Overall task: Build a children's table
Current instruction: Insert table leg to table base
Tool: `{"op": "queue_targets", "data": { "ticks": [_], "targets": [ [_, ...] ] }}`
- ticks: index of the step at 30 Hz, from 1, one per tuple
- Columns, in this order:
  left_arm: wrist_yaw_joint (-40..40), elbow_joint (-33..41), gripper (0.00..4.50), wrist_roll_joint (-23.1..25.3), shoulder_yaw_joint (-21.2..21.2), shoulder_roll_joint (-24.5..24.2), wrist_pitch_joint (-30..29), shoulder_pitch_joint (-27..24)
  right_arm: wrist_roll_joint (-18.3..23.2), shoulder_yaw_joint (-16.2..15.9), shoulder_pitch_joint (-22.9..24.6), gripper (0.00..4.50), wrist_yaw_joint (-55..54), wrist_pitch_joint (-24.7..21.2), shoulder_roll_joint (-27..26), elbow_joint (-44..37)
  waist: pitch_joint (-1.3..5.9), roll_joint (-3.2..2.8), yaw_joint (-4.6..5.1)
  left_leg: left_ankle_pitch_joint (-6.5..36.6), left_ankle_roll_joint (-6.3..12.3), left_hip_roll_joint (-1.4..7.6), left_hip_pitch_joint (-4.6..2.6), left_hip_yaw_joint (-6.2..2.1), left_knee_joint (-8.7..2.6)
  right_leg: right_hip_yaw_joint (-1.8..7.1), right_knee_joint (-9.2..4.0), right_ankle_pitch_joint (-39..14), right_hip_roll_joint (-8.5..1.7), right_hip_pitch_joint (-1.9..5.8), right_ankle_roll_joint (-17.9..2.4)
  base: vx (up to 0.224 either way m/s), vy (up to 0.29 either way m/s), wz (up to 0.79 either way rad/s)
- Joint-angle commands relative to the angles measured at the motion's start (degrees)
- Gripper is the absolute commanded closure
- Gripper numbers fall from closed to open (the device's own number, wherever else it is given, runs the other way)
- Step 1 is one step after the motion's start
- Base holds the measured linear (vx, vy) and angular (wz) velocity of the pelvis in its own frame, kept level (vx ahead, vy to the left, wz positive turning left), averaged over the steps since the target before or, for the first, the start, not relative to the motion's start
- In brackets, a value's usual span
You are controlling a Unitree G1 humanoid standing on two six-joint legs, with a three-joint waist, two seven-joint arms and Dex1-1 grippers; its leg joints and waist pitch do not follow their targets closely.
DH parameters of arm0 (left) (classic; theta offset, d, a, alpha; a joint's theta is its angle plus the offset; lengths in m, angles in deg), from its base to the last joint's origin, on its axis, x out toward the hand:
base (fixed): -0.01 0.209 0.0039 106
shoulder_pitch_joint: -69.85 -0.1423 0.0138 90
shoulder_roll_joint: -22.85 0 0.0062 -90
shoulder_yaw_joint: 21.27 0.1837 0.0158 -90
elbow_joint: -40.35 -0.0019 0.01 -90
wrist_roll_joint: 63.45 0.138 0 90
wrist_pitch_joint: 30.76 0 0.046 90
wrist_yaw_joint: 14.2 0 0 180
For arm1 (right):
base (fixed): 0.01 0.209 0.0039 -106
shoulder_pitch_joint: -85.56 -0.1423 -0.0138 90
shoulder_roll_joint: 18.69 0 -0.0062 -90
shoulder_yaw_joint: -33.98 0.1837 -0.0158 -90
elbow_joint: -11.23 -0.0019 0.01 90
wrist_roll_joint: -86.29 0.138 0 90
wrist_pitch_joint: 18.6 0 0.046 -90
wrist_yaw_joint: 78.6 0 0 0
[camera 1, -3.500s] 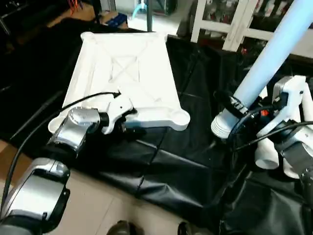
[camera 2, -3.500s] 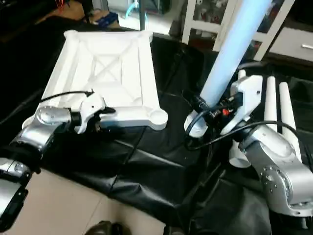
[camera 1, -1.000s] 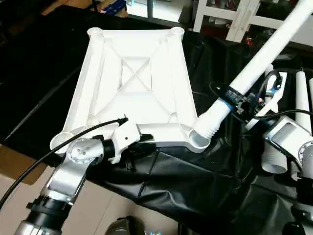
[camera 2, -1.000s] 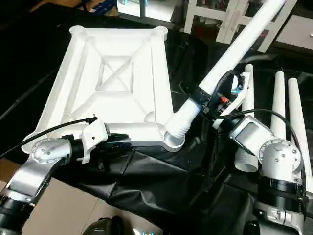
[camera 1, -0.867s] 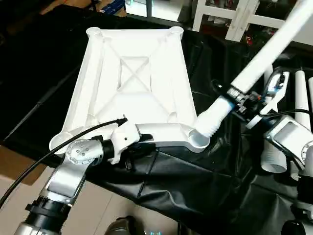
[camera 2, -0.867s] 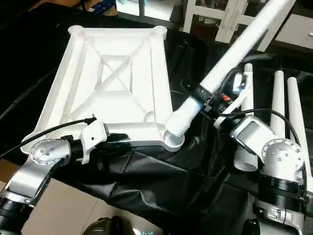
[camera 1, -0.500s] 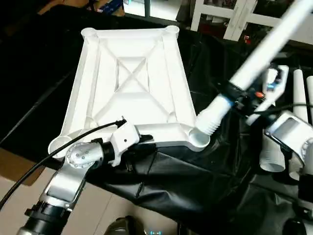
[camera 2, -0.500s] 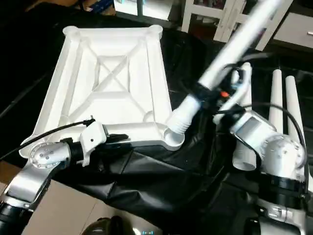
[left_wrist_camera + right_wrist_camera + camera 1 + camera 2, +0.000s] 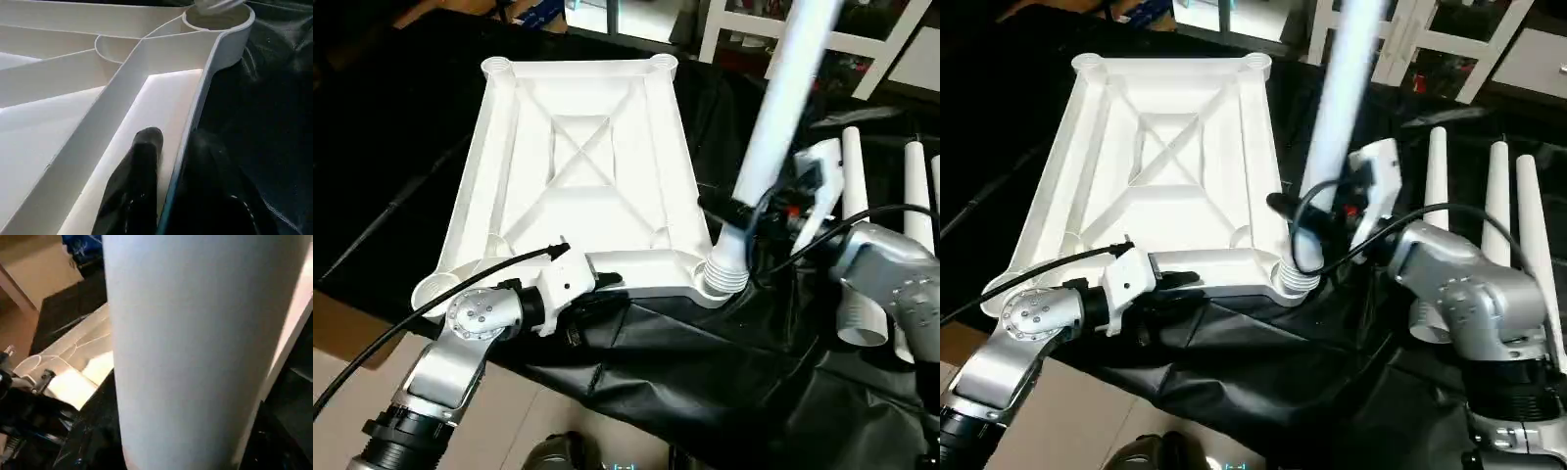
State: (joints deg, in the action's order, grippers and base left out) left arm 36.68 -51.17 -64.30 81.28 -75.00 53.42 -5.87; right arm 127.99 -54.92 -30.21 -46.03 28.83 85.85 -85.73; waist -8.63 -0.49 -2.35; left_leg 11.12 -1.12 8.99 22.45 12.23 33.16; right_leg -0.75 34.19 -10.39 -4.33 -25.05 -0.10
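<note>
Standing near-upright in the tabletop's (image 9: 578, 166) near socket — the leg (image 9: 773, 127), right gripper (image 9: 744, 211) clamped around it; left gripper (image 9: 597, 284) pinches the rim.

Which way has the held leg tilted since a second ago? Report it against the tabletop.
Yes. The leg, clamped by the right gripper, has swung up from a slant to nearly upright, its ribbed end at the near right corner socket of the tabletop.

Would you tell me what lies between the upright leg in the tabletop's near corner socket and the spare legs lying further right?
In the right eye view, the right gripper and its silver forearm fill the stretch between the upright leg and the spare legs, above the black cloth.
</note>
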Motion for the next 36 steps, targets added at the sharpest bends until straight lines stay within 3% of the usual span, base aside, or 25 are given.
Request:
{"op": "queue_targets", "data": {
  "ticks": [1,11,21,24,31,33,36],
  "targets": [
    [0.5,-0.8,3.73,1.1,1.9,-0.4,0.0,-1.0,-1.9,-0.9,0.4,2.67,0.6,1.6,0.7,-1.4,4.06,0.45,-0.30,-2.5,8.58,3.92,-1.70,-1.68,-2.90,2.04,-1.73,7.1,-3.45,3.50,-17.6,0.000,0.000,0.00],
    [0.1,-0.8,3.73,1.1,2.1,-0.8,0.2,-1.0,-6.5,-4.4,1.0,2.67,3.3,5.6,-0.2,-0.8,4.01,0.40,-0.26,-2.3,9.02,3.96,-1.70,-1.73,-2.71,2.02,-1.61,7.2,-3.43,3.43,-17.9,0.000,0.000,0.00],
    [0.1,-1.5,3.73,1.7,3.2,-1.0,0.6,-0.6,-12.0,-9.0,1.2,2.67,5.7,10.8,-1.5,0.1,3.69,0.49,0.02,2.0,6.73,3.97,-1.72,-1.85,-3.05,2.15,-2.12,1.9,-3.54,3.34,-16.9,0.000,0.000,0.00],
    [-0.2,-2.3,3.73,1.8,3.1,-1.0,0.8,0.3,-15.5,-11.7,2.4,2.67,7.3,14.7,-1.0,0.5,3.57,0.51,0.06,2.8,6.45,3.95,-1.66,-1.84,-3.09,2.20,-2.23,1.1,-3.59,3.29,-16.6,0.000,0.000,0.00],
    [-0.4,-2.6,3.73,1.8,3.1,-1.0,1.0,0.7,-15.0,-9.6,3.9,2.67,7.6,16.4,-2.6,3.3,3.51,0.41,0.09,5.3,5.43,4.07,-1.78,-1.94,-3.30,2.25,-2.53,-1.4,-3.63,3.18,-16.4,0.000,0.000,0.00],
    [-0.5,-2.8,3.73,1.8,3.0,-1.0,1.1,0.8,-14.1,-7.9,4.6,2.67,7.5,17.0,-3.8,4.7,3.43,0.17,0.05,5.8,5.28,4.06,-1.78,-1.96,-3.36,2.29,-2.63,-1.8,-3.67,3.09,-16.3,0.000,0.000,0.00],
    [-0.4,-3.0,3.73,1.7,3.0,-1.0,1.3,0.9,-13.6,-6.4,5.2,2.67,7.6,18.1,-4.9,6.6,3.49,0.30,0.13,6.6,4.96,4.04,-1.75,-1.99,-3.41,2.25,-2.72,-2.2,-3.66,3.14,-16.5,0.000,0.000,0.00]
  ]
}}
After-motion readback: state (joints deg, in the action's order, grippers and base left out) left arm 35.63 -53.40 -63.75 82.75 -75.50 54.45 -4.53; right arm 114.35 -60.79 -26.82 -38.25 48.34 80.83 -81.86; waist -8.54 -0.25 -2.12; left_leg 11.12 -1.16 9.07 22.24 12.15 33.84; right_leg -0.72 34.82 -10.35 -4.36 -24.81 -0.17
